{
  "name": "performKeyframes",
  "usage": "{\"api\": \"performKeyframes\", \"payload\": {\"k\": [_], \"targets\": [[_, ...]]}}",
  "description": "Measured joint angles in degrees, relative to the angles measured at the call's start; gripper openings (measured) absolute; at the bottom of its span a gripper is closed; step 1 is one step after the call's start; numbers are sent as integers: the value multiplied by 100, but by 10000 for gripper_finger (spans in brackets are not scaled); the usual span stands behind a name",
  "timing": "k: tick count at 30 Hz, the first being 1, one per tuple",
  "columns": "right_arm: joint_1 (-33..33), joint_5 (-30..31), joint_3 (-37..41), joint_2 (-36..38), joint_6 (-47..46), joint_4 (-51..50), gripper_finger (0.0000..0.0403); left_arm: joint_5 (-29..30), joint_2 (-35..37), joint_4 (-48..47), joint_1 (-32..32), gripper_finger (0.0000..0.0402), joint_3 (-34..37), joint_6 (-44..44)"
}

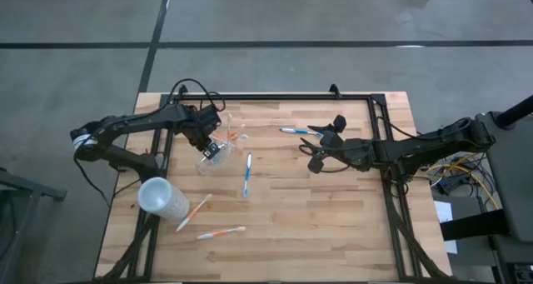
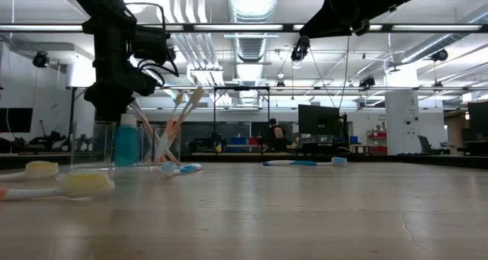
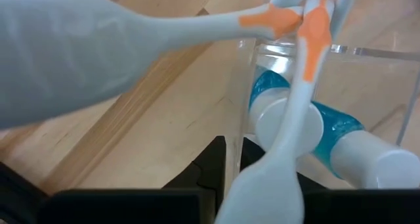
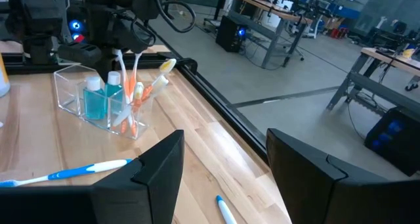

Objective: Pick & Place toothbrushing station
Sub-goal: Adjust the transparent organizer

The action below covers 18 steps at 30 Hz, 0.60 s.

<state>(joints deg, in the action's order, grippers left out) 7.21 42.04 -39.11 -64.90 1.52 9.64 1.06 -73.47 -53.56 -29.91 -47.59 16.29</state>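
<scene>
- High view: left hand [image 1: 202,139] sat at clear holder [image 1: 215,153], frame centre-left; finger state: cannot tell.
- Right hand [image 1: 321,146] waited open, centre-right.
- Loose toothbrush [image 1: 246,175] judged light, stiff, slippery; pinch mid-handle.

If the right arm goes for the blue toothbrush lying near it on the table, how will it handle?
The blue toothbrush looks slim and light, so it would probably skid or spin if nudged. It lies flat on the wood, leaving little for fingers to get under. The right gripper, open beside it, may need to pinch across the narrow handle.
</scene>
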Motion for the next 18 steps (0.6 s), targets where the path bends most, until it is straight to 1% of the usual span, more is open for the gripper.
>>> {"api": "performKeyframes", "payload": {"k": [8, 18], "targets": [[1, 0, 0, 0, 0, 0, 210, -57, 5, 2, -4, 62, 0, -3], [0, 0, 0, 0, 0, -1, 210, -120, 22, -8, -105, 100, 4, -85]]}}
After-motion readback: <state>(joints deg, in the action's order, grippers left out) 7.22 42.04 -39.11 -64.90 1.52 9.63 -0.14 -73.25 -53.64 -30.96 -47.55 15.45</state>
